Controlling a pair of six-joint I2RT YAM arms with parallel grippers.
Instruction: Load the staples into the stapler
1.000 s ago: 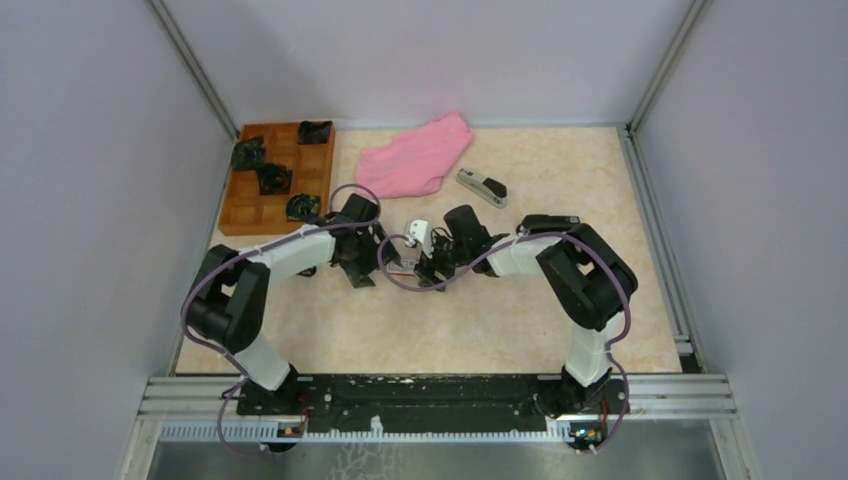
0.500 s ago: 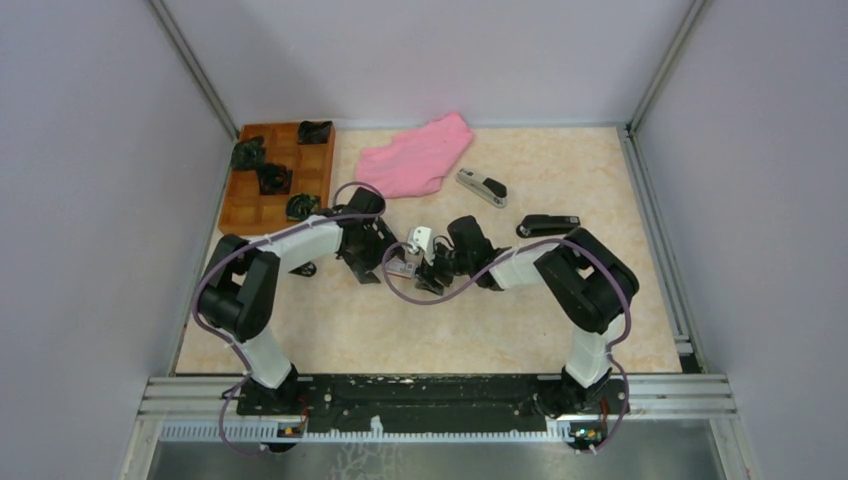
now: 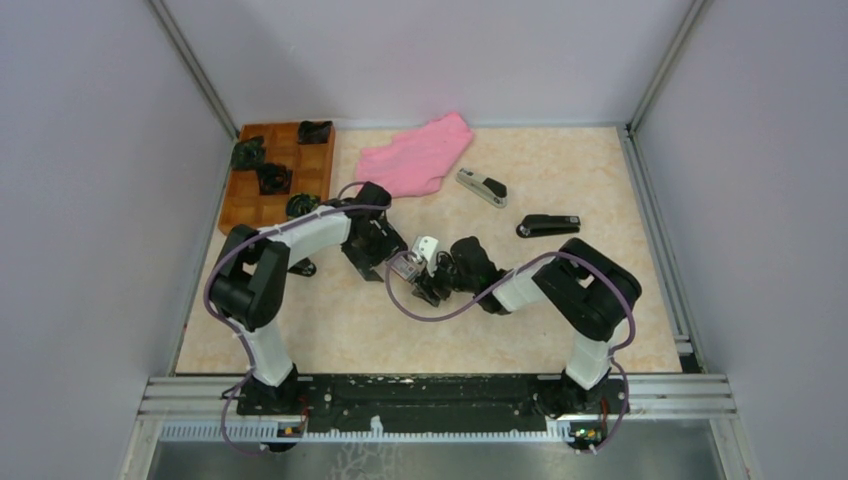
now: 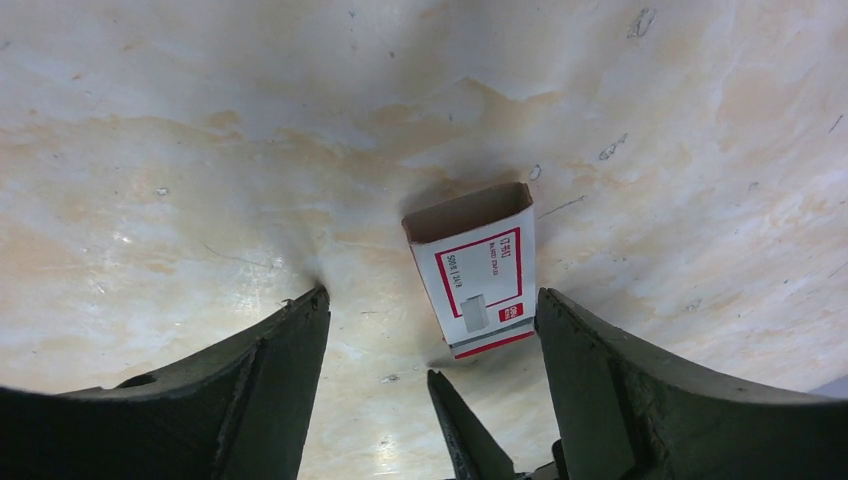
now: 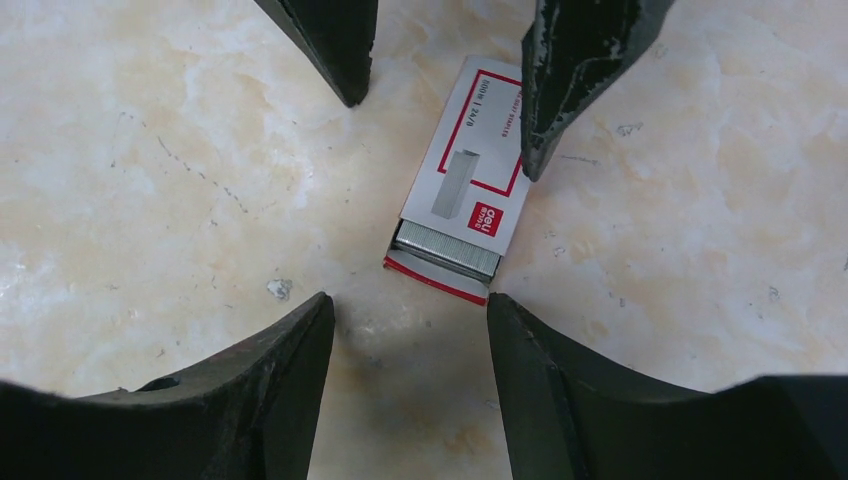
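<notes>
Silvery staples show only to my right wrist camera: a flat block peeping from the open end of a small white-and-red box that lies flat on the table. In that view the open end points to 6 o'clock, toward my right gripper. Its fingers stand moderately apart on either side of that end, close to it but not touching, and hold nothing. From 12 o'clock in the same view come two dark tips of my left gripper. The one at 1 o'clock overlaps the box's edge, and I cannot tell whether it presses there.

My left wrist camera gets the box's other end, a brown cardboard mouth toward 12 o'clock, and the staples are hidden from it. My left fingers are spread wide, with the box just beyond the gap and not gripped.

Only the top camera takes in the rest. Both grippers meet nose to nose near the table's middle. A grey stapler and a black stapler lie toward 1 and 2 o'clock, well apart from the box. A pink cloth is at 12 and a wooden tray at 10.
</notes>
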